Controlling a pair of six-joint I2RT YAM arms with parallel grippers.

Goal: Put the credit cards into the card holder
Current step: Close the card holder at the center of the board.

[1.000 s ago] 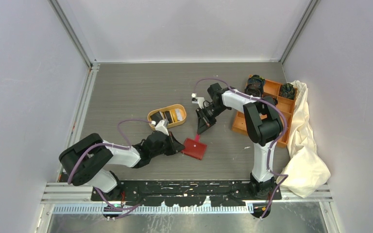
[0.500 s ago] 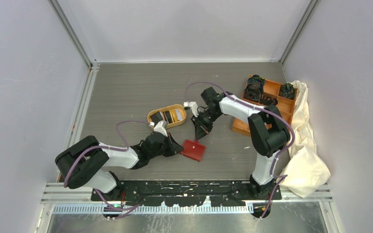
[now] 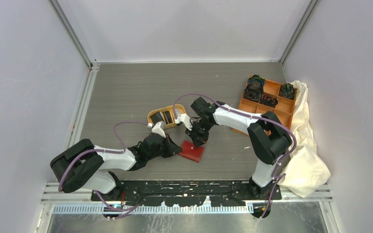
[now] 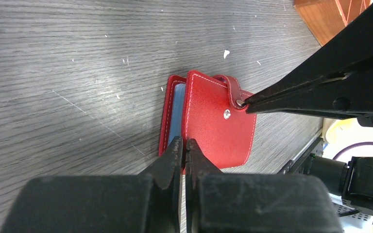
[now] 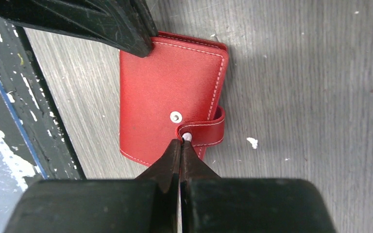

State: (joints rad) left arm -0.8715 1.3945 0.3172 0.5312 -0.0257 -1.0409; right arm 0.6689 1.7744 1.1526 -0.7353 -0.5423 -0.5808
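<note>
The card holder (image 3: 193, 152), a red wallet with a clasp tab, lies on the table between the arms. It also shows in the left wrist view (image 4: 218, 121) and the right wrist view (image 5: 165, 92). My left gripper (image 3: 177, 147) is shut on the edge of its cover (image 4: 184, 144), beside the pale blue lining. My right gripper (image 3: 197, 141) is shut, its tips (image 5: 181, 141) touching the clasp tab's snap. The credit cards (image 3: 167, 117), black and pale, lie in the orange oval tray (image 3: 153, 115) just behind.
An orange compartment box (image 3: 281, 106) with black coiled bands (image 3: 255, 90) stands at the right. A cream cloth (image 3: 306, 150) lies beside it along the right wall. The black base rail (image 3: 189, 189) runs along the near edge.
My right gripper has moved toward the near edge from beside the tray onto the wallet's clasp tab. The left gripper and the wallet have shifted slightly left.
</note>
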